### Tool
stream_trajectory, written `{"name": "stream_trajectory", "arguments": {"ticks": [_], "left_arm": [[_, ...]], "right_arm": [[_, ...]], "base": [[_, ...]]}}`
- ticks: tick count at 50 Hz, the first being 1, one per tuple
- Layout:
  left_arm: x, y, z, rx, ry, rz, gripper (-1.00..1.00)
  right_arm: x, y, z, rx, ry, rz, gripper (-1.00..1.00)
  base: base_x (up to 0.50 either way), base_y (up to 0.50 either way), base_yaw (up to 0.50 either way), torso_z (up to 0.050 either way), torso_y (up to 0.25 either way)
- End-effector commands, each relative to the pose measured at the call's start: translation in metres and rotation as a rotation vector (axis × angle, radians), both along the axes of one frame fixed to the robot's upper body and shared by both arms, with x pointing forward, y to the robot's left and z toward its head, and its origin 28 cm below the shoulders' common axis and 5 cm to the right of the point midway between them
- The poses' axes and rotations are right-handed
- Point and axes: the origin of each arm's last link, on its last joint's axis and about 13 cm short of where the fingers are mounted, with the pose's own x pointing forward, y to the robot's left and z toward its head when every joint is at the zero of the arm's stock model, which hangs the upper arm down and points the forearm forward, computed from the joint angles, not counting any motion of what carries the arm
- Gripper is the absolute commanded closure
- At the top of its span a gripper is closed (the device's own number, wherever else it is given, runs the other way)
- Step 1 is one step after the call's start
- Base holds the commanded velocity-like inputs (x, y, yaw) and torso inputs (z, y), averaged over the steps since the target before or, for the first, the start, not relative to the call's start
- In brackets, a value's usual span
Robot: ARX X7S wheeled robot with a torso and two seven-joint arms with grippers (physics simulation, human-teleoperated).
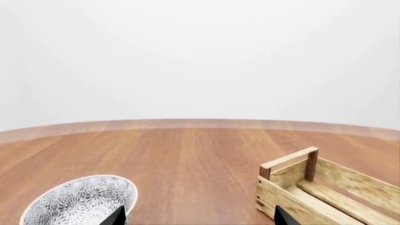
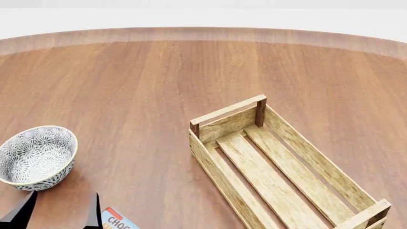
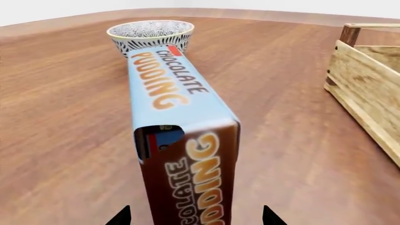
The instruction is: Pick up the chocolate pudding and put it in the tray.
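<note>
The dark-brown-and-blue chocolate pudding carton (image 3: 181, 140) lies on the wooden bench (image 2: 140, 86) right between the right gripper (image 3: 195, 216)'s spread, empty fingers. A skewed close could shove it. The light-wood slatted tray (image 3: 366, 89) sits off to one side, the patterned bowl (image 3: 151, 35) beyond.

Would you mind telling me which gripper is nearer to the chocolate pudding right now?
Right. The right gripper has the chocolate pudding between its open fingertips; the left gripper hangs beside it, near the bowl.
</note>
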Motion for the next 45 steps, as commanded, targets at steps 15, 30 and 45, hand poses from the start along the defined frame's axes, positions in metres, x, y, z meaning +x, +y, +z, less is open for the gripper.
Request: {"name": "stream_trajectory", "arguments": {"ticks": [15,30,45], "left_arm": [[0.0,0.0,0.001,0.002,-0.004,-0.002,-1.0],[-0.001,0.001,0.001,-0.001,-0.003,0.004,-1.0],[-0.001,0.0,0.001,0.0,-0.005,0.0,-1.0]], "right_arm": [[0.004,0.006,0.002,-0.003,-0.01,0.018,-1.0],[0.01,0.006,0.003,-0.009,-0.014,0.015,-1.0],[0.014,0.006,0.008,-0.008,-0.03,0.016,1.0]], "base": [[0.0,0.0,0.0,0.0,0.0],[0.0,0.0,0.0,0.0,0.0],[0.0,0.0,0.0,0.0,0.0]]}}
